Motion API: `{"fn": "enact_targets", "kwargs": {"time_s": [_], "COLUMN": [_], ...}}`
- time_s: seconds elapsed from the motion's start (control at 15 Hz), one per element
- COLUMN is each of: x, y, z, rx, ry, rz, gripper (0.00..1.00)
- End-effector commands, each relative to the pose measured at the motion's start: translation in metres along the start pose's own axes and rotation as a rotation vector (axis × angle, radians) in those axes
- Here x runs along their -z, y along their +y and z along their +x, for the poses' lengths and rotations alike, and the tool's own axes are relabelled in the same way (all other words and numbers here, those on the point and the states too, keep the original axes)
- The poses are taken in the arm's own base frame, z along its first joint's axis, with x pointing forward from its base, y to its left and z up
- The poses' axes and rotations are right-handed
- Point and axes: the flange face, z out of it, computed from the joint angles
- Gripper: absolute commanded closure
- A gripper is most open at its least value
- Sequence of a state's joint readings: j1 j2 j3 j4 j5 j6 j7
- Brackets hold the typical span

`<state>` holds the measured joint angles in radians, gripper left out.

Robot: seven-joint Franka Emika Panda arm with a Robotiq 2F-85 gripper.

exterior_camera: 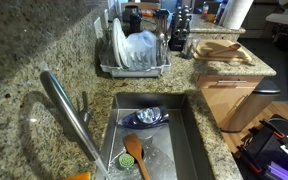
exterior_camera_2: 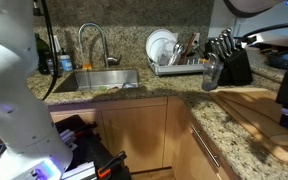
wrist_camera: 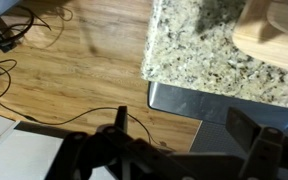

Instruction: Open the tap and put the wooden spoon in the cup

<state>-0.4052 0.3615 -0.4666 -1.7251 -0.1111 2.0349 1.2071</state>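
Observation:
The tap point(exterior_camera: 64, 112) is a thick brushed-steel spout slanting over the sink, with a slim lever point(exterior_camera: 84, 104) at its base; it also shows in an exterior view point(exterior_camera_2: 92, 42). The wooden spoon point(exterior_camera: 136, 156) lies in the sink basin point(exterior_camera: 189, 140), head towards the back. A blue vessel point(exterior_camera: 147, 117) lies behind it; I cannot tell whether it is the cup. My gripper point(wrist_camera: 184, 150) is open and empty. It hangs over the counter corner and the floor, far from the sink. In an exterior view it shows at the far right.
A dish rack point(exterior_camera: 134, 52) with plates stands behind the sink. A wooden cutting board point(exterior_camera: 224, 50) lies on the granite counter point(exterior_camera: 34, 60), and it also shows in the wrist view point(wrist_camera: 274, 30). A knife block point(exterior_camera_2: 232, 62) stands by the rack. Cables lie on the floor point(wrist_camera: 44, 70).

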Motion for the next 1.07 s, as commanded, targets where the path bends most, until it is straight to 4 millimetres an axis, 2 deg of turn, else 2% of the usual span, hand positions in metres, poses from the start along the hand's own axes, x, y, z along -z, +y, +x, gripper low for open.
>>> {"fn": "enact_targets", "kwargs": {"time_s": [0.0, 0.07, 0.13, 0.2, 0.33, 0.4, 0.6, 0.8, 0.87, 0.93, 1.0], "x": [0.002, 0.003, 0.002, -0.002, -0.014, -0.02, -0.024, -0.023, -0.021, -0.023, -0.023], "y": [-0.008, -0.011, -0.003, -0.005, -0.027, -0.046, -0.092, -0.132, -0.14, -0.12, -0.13], "z": [0.0, -0.001, -0.004, -0.005, -0.006, -0.012, -0.044, -0.072, -0.079, -0.075, -0.081], "rx": [-0.014, -0.022, 0.006, 0.03, 0.136, 0.166, 0.271, 0.27, 0.253, 0.265, 0.261], "ry": [0.01, 0.015, 0.03, 0.04, -0.033, -0.077, -0.15, -0.144, -0.13, -0.135, -0.128], "rz": [0.004, 0.006, 0.014, 0.015, 0.1, 0.133, 0.238, 0.259, 0.238, 0.242, 0.245], "gripper": [0.0, 0.0, 0.0, 0.0, 0.0, 0.0, 0.0, 0.0, 0.0, 0.0, 0.0]}}
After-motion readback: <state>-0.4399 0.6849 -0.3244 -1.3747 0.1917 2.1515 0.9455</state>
